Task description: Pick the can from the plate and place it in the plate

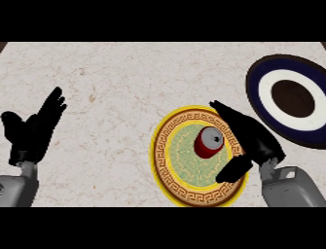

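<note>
- Black fingers of the right hand point(250, 141) are spread straight beside the can point(208, 143), thumb low and toward the near side; nothing is held yet, and the hand is wide open.
- Whether the fingers already touch the can cannot be told; they lie just to its right, over the rim of the yellow plate point(167, 165).
- The can stands on the yellow plate, a little right of its middle, red-sided with a grey top.
- The step in hand is judged to be the grasp: the fingers should be brought round the far side and the thumb round the near side, so that the can is caught between them before any lift.
- A straight lift is advised first (the patterned rim is raised a little, by the look of it), then a move to the right.
- The blue and white plate point(323, 97) lies up and to the right, apart from the yellow one, close to the counter's point(122, 73) right edge.
- Bare counter is seen between the two plates, so room for the carry is judged ample.
- The left hand point(32, 129) rests open at the left, fingers up, well apart.
</note>
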Controlling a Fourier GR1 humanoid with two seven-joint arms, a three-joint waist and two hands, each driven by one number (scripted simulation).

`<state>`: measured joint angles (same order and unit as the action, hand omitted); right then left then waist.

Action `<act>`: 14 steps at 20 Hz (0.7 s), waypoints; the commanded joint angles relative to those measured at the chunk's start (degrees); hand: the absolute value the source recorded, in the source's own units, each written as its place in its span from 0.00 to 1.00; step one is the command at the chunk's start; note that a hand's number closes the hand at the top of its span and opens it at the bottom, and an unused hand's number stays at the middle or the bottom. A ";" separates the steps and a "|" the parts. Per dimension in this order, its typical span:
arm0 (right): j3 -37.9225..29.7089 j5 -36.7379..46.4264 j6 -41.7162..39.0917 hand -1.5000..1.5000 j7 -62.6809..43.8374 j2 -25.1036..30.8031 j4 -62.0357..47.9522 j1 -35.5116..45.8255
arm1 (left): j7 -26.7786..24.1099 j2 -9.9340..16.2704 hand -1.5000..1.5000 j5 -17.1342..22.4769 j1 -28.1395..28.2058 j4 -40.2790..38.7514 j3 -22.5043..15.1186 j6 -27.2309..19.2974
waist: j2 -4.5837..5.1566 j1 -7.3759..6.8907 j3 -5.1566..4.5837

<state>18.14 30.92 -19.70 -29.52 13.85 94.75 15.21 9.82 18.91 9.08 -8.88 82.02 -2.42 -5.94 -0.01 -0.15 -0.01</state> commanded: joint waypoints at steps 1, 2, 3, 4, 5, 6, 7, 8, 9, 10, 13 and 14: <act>-0.09 3.69 -0.12 0.00 -2.34 -3.25 -1.43 1.97 | 0.17 -3.80 0.50 -3.46 -1.57 -2.03 -1.05 -1.52 | 0.01 0.13 0.00; -1.38 3.68 -1.67 0.00 1.33 -1.04 -1.81 0.80 | -1.30 -0.34 0.50 -0.13 -1.74 -2.87 3.75 3.26 | 0.01 0.12 0.00; -3.50 3.65 0.63 0.00 5.34 -1.70 -9.50 3.37 | -1.85 -1.85 0.50 -1.58 -2.16 -4.38 1.99 2.54 | 0.08 0.02 0.01; 1.26 6.61 1.31 0.00 0.76 -5.47 -5.42 1.56 | -1.96 -3.38 0.50 -3.20 -2.42 -3.97 1.47 0.86 | 0.02 0.10 0.00; -2.82 5.62 0.50 0.00 3.59 -4.08 -11.32 5.60 | -0.67 -3.93 0.50 -3.48 0.31 -0.51 0.29 0.78 | 0.03 -0.13 0.01; -1.21 7.08 2.32 0.00 5.64 -3.38 -8.45 0.02 | 1.79 -2.40 0.50 -2.56 1.90 4.34 2.16 0.72 | -0.03 -0.08 0.02; -0.19 7.77 0.63 0.00 2.94 -4.69 -7.99 1.36 | -2.82 -2.32 0.50 -2.62 3.80 0.35 2.24 3.73 | -0.01 -0.05 0.01; -3.19 7.64 0.11 0.00 5.16 -4.65 -12.94 5.91 | -0.57 -2.09 0.50 -2.77 1.24 0.84 3.41 3.30 | 0.02 -0.10 0.01; -0.77 9.12 -0.26 0.00 3.68 -5.00 -10.35 2.98 | 1.05 -3.90 0.50 -3.85 -1.09 -1.05 2.76 1.36 | 0.01 0.08 0.01; -2.30 7.92 -2.40 0.00 4.99 -3.73 -9.53 2.34 | 0.13 -3.57 0.50 -3.08 3.21 2.66 2.73 3.44 | -0.02 -0.01 0.01; -1.09 8.04 -4.65 0.00 5.16 -4.66 -10.96 2.97 | 0.59 -4.61 0.50 -3.88 2.69 3.38 2.29 2.76 | -0.03 -0.04 0.01; -0.96 8.39 -4.92 1.00 6.77 -5.13 -15.07 6.46 | -2.60 -4.99 0.50 -4.70 -2.12 -4.59 3.25 2.63 | 0.10 0.06 0.00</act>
<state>16.74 38.58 -22.56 -25.15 9.25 83.67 19.39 9.13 15.06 5.38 -8.61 81.44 0.22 -3.52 0.00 -0.13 -0.01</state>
